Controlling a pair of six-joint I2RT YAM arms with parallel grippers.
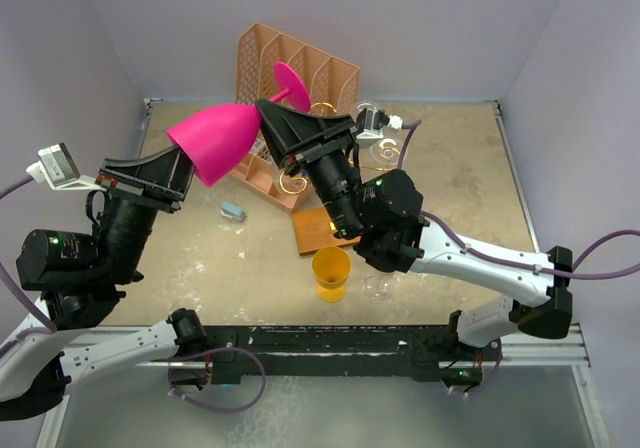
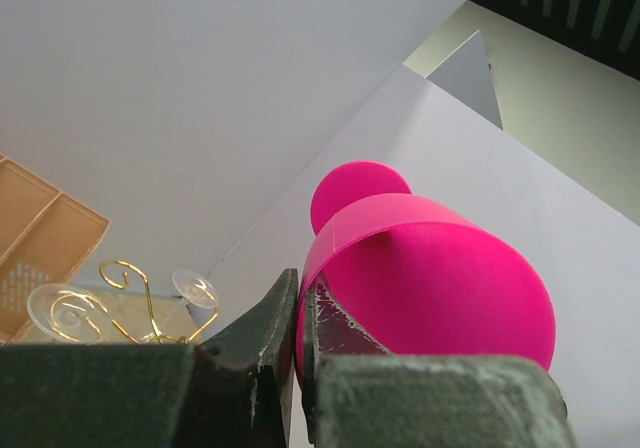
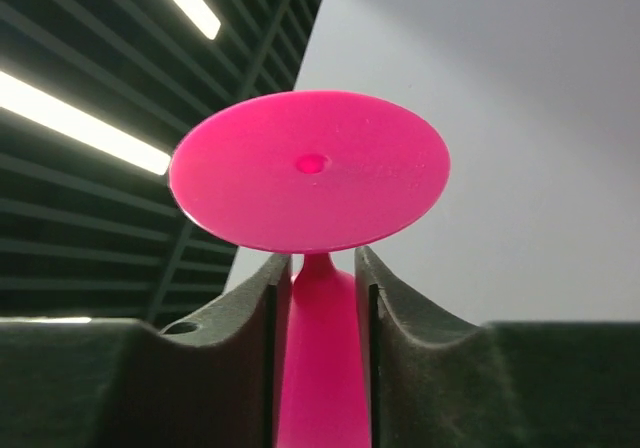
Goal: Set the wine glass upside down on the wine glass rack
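Over the table (image 1: 450, 198), left pincer (image 1: 185, 165) pinches the glass (image 1: 215, 143) rim; right pincer (image 3: 320, 298) clamps the base of the bowl. We judge it light and slick.

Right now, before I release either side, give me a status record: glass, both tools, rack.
glass: pink wine glass, aloft, roughly sideways
left tool: shut on the bowl's rim
right tool: closed around the base of the bowl, next to the stem
rack: gold wire, wooden base, standing on the table; glass not on it
nearby: orange glass upright on table
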